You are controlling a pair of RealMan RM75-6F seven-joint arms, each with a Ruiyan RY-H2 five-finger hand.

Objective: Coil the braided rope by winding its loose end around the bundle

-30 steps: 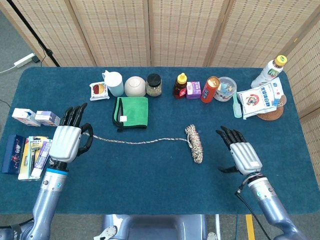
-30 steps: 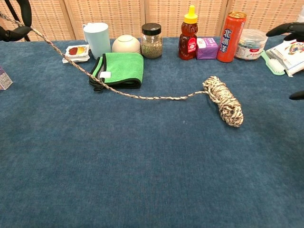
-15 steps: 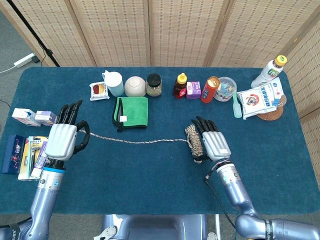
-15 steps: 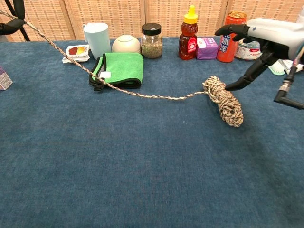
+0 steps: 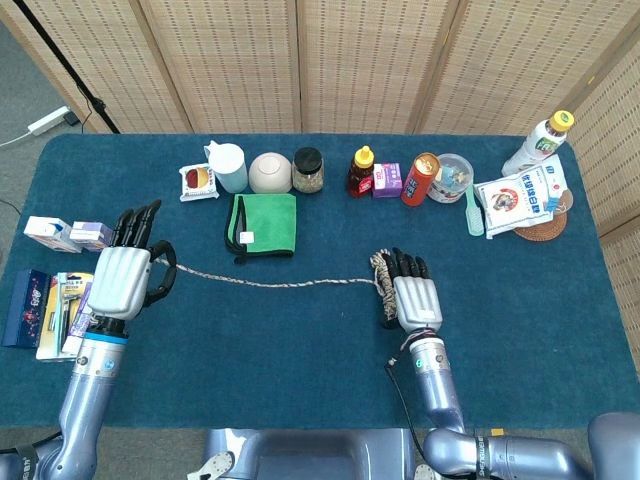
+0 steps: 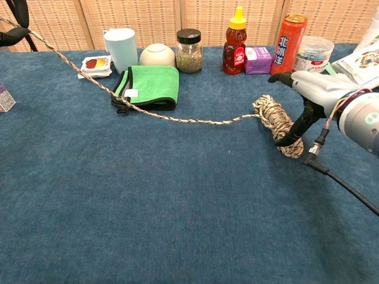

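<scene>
The braided rope bundle (image 5: 383,271) (image 6: 276,122) lies at the table's centre right. Its loose strand (image 5: 280,283) (image 6: 148,112) curves slackly to the left, rising off the table. My left hand (image 5: 122,282) (image 6: 14,33) grips the strand's end at the left side, lifted above the surface. My right hand (image 5: 415,300) (image 6: 320,89) hovers palm down over the right side of the bundle with its fingers spread. Its thumb (image 6: 291,135) touches the bundle's near end. The hand covers part of the bundle in the head view.
A folded green cloth (image 5: 265,222) (image 6: 151,84) lies just behind the strand. A cup (image 6: 121,48), bowl (image 6: 157,55), jar (image 6: 189,51), honey bottle (image 6: 235,42), purple box (image 6: 258,60) and red can (image 6: 286,46) line the back. Small boxes (image 5: 52,305) sit beside my left hand.
My right hand has swept left from the table's right side to sit over the bundle, its thumb now touching it. My left hand shifted slightly left with the rope end.
</scene>
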